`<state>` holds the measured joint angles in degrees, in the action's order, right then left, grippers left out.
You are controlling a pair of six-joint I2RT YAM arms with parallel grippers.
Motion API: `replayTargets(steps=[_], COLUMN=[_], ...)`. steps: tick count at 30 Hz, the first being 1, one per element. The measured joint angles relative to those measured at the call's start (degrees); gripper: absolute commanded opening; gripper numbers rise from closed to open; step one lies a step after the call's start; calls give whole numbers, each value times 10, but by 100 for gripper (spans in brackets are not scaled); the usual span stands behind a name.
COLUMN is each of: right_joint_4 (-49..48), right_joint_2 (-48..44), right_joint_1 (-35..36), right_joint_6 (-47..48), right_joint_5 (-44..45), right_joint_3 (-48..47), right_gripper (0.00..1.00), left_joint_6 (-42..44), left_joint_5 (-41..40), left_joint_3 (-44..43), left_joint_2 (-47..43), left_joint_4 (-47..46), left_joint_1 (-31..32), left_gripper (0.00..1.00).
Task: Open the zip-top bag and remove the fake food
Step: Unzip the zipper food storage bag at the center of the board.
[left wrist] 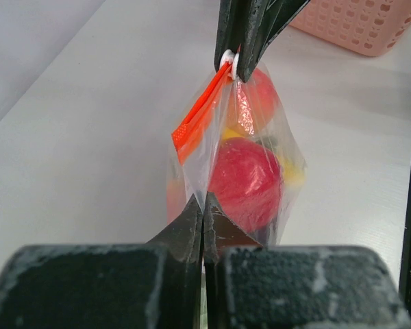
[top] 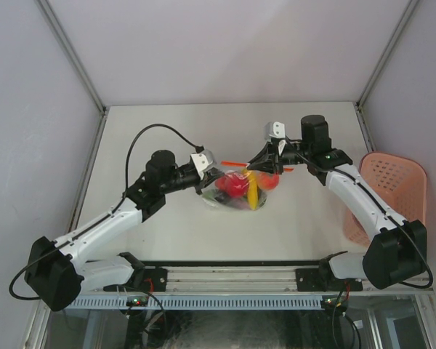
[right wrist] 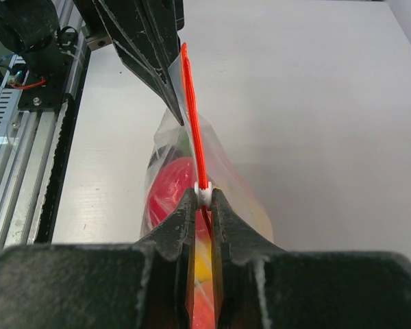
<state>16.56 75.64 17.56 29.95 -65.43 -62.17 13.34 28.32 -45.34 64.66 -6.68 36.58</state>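
left gripper (left wrist: 203, 209): clamped on zip-top bag (left wrist: 192, 168) edge
right gripper (right wrist: 203, 199): clamped on zip slider (left wrist: 227, 63)
fake food (left wrist: 246, 179): inside bag, middle of desk (top: 167, 131)

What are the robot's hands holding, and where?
Both hold the zip-top bag: left gripper pinches plastic by the zip strip, right gripper grips the white slider.

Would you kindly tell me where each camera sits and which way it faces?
Top external: above and behind the arms, looking down on the table; both arms show, bases nearest.
Left wrist: on the left arm, looking along the left gripper at the zip-top bag and right gripper beyond.
Right wrist: on the right arm, looking back along its own gripper toward the left gripper and base rail.
Shared: both wrist views show the bag and the opposing gripper.
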Motion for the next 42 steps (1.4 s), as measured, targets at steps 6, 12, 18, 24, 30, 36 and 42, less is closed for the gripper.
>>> replayTargets(steps=[6, 12, 18, 24, 30, 36, 42], right_joint_4=[6, 18, 34, 47, 58, 74, 90], right_joint_2=[0, 0, -1, -1, -1, -1, -2], right_joint_1=[-6, -7, -9, -14, -21, -26, -27], right_joint_6=[9, 24, 40, 57, 70, 88, 105], right_joint_5=[-2, -2, 2, 9, 13, 19, 24], right_joint_3=[0, 0, 0, 0, 0, -1, -1], right_gripper=[0, 0, 0, 0, 0, 0, 0], left_joint_6=[4, 4, 4, 4, 4, 5, 9], left_joint_5=[-3, -8, -8, -8, -10, -11, -12], left_joint_3=[0, 0, 0, 0, 0, 0, 0], left_joint_2=[-3, -6, -7, -7, -10, -12, -17], left_joint_4=[0, 5, 7, 8, 9, 9, 13], left_joint_1=[-1, -4, -7, -8, -10, -13, -15], left_gripper=[0, 0, 0, 0, 0, 0, 0])
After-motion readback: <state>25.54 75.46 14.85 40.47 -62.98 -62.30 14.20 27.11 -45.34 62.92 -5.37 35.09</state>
